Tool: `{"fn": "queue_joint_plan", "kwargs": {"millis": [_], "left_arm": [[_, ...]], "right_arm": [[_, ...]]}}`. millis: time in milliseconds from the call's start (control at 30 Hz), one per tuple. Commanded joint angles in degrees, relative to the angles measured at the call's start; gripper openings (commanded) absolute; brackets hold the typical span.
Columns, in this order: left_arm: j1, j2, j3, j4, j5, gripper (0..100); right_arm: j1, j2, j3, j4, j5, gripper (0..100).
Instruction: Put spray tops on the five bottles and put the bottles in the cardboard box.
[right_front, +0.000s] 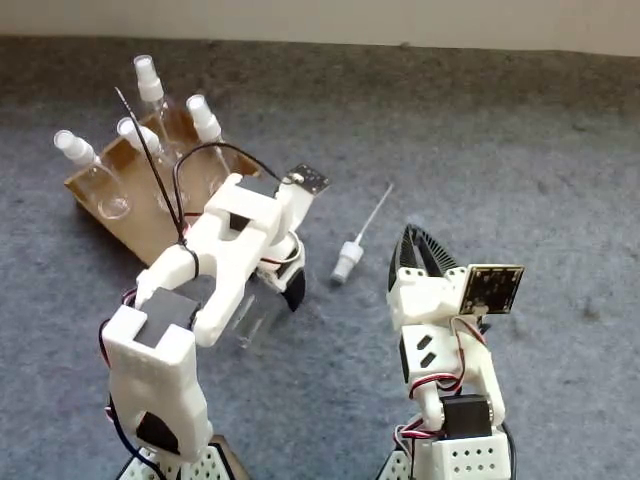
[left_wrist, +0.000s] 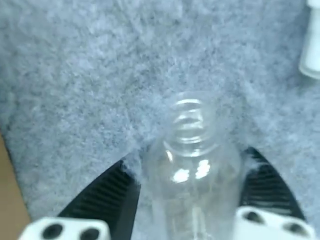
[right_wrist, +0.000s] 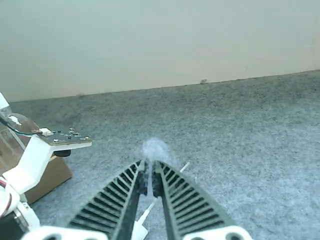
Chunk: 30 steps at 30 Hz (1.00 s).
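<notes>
Bottle (left_wrist: 192, 125), no top, neck open, between my left gripper's closing fingers, near the cardboard box (right_front: 112, 217). Right gripper (right_wrist: 150, 167) clenched on nothing, farther from the box, beside the loose spray top (right_front: 347, 262). Four capped bottles (right_front: 150, 85) stand inside the box.

High cam overhead; wrist cams close-in; all share mat (right_front: 520, 150).

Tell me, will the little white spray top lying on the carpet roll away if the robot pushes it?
Probably not far: the spray top lies sideways on fuzzy grey carpet, and its thin tube should drag. It looks light, though.
</notes>
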Motion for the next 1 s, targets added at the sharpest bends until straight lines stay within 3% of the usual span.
{"fn": "queue_joint_plan", "kwargs": {"millis": [0,300,600,967], "left_arm": [[-0.5,-0.5,-2.8,1.8,-0.6,21],[-0.1,-2.5,-2.6,2.1,-0.6,20],[2.2,-15.9,-2.2,12.6,-0.4,20],[3.2,-29.3,-2.2,15.4,-0.3,20]], "right_arm": [[-0.6,-0.2,10.2,-1.4,0.8,1.5],[-0.6,-0.2,10.2,-1.4,0.8,1.5],[-0.6,-0.2,10.2,-1.4,0.8,1.5],[-0.6,-0.2,10.2,-1.4,0.8,1.5]]}}
